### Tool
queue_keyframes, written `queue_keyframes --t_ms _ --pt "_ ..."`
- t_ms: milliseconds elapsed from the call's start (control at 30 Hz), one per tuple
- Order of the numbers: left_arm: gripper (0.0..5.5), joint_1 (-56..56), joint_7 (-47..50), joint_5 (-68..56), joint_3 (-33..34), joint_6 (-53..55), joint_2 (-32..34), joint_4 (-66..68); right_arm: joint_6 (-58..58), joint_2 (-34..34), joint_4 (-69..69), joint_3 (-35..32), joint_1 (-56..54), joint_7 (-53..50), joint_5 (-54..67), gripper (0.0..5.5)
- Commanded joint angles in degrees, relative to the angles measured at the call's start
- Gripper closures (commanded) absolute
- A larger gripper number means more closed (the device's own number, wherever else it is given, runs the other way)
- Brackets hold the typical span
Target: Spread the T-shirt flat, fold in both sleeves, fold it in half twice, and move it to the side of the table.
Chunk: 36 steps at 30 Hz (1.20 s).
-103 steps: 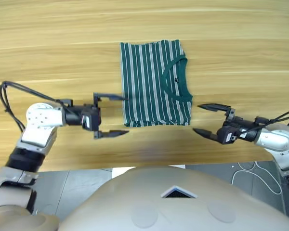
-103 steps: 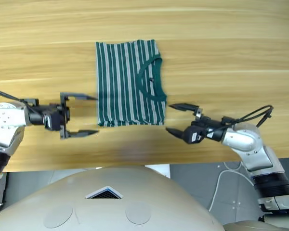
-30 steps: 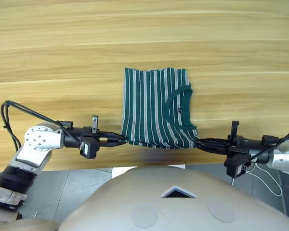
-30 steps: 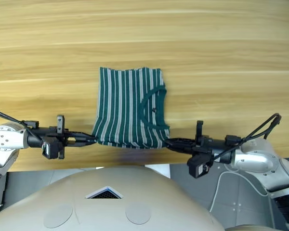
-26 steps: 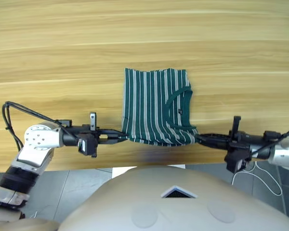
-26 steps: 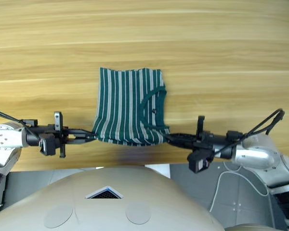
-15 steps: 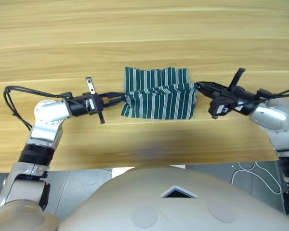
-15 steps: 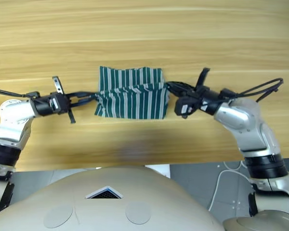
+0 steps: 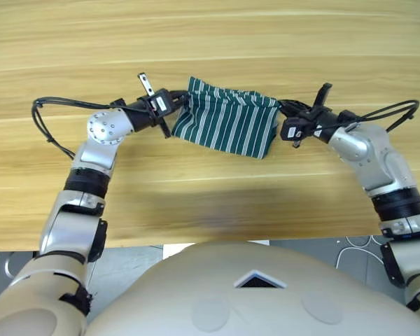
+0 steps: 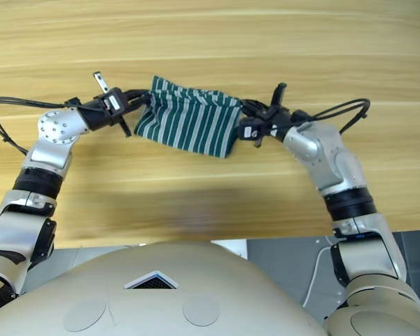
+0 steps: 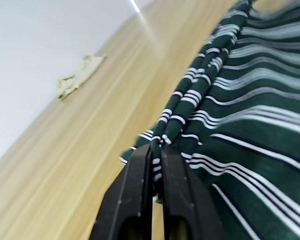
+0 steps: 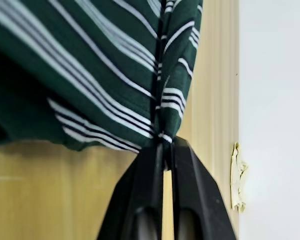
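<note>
The pale wood-grain worktop (image 9: 210, 35) stretches out on every side of the T-shirt (image 9: 227, 122), its grain running the same way as the garment's long edge. The T-shirt, dark green with thin white stripes, is gathered into a folded band whose stripes slant across it, and it hangs between the two claws, sagging into loose folds along its far edge. Its near edge drops lower toward the right corner. Whether that near edge rests on the worktop cannot be told from the head views. From the right wrist view the cloth (image 12: 90, 65) hangs with a shadowed underside and bare wood below it. The left claw (image 9: 180, 98) sits at the T-shirt's far left corner, its two black fingers (image 11: 135, 190) pressed together on a bunched ridge of striped fabric (image 11: 200, 95). The right claw (image 9: 283, 108) sits at the T-shirt's far right corner, also pinching, with a narrow pleat of the hem caught between its dark fingers (image 12: 140, 200). Black cables (image 9: 45, 119) loop out from each forearm, away from the T-shirt. Beyond the T-shirt, at the worktop's far edge against a white wall, lies a small pale crumpled scrap (image 11: 80, 75).
</note>
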Motion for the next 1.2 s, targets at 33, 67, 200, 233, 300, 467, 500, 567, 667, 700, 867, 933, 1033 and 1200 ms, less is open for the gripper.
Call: queue_keyframes --t_ms 33,67,200,233,300,467,500,567,667,700,867,933,1033,1200 --pt "5.4 -4.92 5.14 5.04 -0.96 -1.48 -1.58 8.46 1.35 1.24 5.09 2.48 -2.75 -1.92 -2.96 5.47" --pt "5.4 -6.14 6.34 6.02 -1.18 -1.79 -2.19 10.62 1.54 1.57 6.21 3.16 -3.07 -2.35 -3.64 5.47" --pt "5.4 -11.26 12.87 11.06 -2.8 -3.84 -4.91 19.61 1.7 1.88 8.42 5.39 -2.52 -1.93 -4.35 5.47" --pt "5.05 -12.3 14.36 11.93 -3.09 -4.24 -5.35 21.44 1.37 1.73 8.31 5.6 -2.06 -1.48 -3.72 5.47" --pt "4.82 -13.92 16.68 13.12 -3.31 -4.8 -5.99 24.3 0.77 1.22 7.6 5.07 -0.76 -0.76 -1.52 5.12" --pt "4.06 -16.67 17.24 7.78 1.66 -6.89 -8.08 26.06 2.25 1.73 5.64 -1.66 1.48 1.65 11.4 4.38" --pt "3.9 -17.42 17.74 6.23 3.18 -7.36 -8.42 25.92 3.01 2.43 5.22 -3.49 1.94 2.68 15.21 4.21" --pt "3.6 -18.56 17.68 1.81 7.07 -7.88 -9.21 25.07 4.79 3.49 5.19 -6.86 2.27 4.41 21.78 3.85" --pt "3.08 -18.49 12.75 -6.4 12.4 -7.67 -9.56 22.31 7.6 4.35 4.83 -12.05 2.12 6.3 30.41 3.29" --pt "2.89 -17.27 9.83 -8.35 13.04 -7.7 -8.91 20.53 8.58 4.75 4.3 -14.02 1.62 6.67 33.48 3.09" --pt "2.09 -8.59 -2.63 -11.13 11.62 -9.38 -4.39 11.24 11.89 7.86 -0.87 -17.03 -2.42 6.41 39.75 2.19" --pt "1.84 -5.5 -5.91 -10.09 10.55 -10.02 -2.03 8.83 12.09 9.88 -2.05 -14.83 -5.31 6.26 38.35 1.92" --pt "1.37 -4.35 -4.92 -6.64 9.59 -11.5 -0.44 8.75 12.21 12.91 -1.29 -10.81 -9.63 5.67 34.73 1.39" --pt "0.68 -5.13 -1.02 -1.78 8.26 -12.83 -0.12 11.07 12.19 18.5 3.58 -4.78 -16.38 3.81 28.97 0.61"
